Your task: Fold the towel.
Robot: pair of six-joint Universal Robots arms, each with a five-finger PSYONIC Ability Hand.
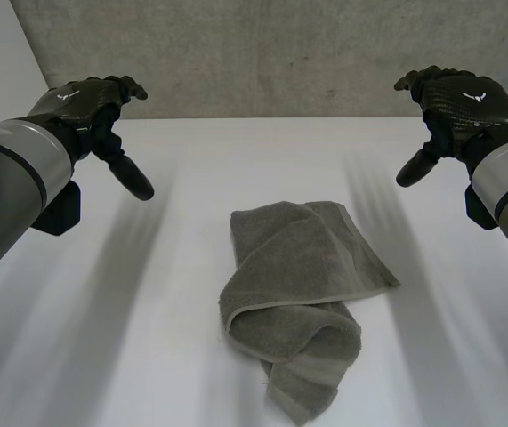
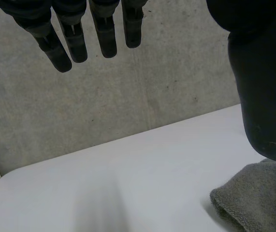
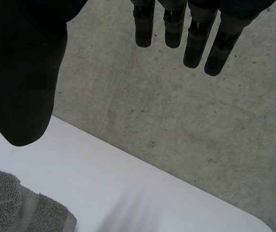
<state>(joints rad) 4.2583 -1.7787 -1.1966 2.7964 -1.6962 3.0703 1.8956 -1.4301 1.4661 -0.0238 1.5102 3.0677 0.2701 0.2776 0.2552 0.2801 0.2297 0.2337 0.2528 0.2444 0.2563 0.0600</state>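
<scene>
A grey towel (image 1: 300,289) lies crumpled in the middle of the white table (image 1: 147,338), loosely bunched with a flap trailing toward the front edge. My left hand (image 1: 89,111) hovers high above the table's far left, open and holding nothing. My right hand (image 1: 454,107) hovers at the far right, open too. Both are well apart from the towel. In the left wrist view straight fingers (image 2: 106,36) and the thumb (image 2: 263,92) point at the wall, with a towel (image 2: 254,203) corner beside the thumb. The right wrist view shows straight fingers (image 3: 196,38), the thumb (image 3: 24,77) and a towel (image 3: 12,208) edge.
A grey concrete wall (image 1: 280,53) rises behind the table's far edge. Bare tabletop (image 2: 108,188) surrounds the towel on all sides.
</scene>
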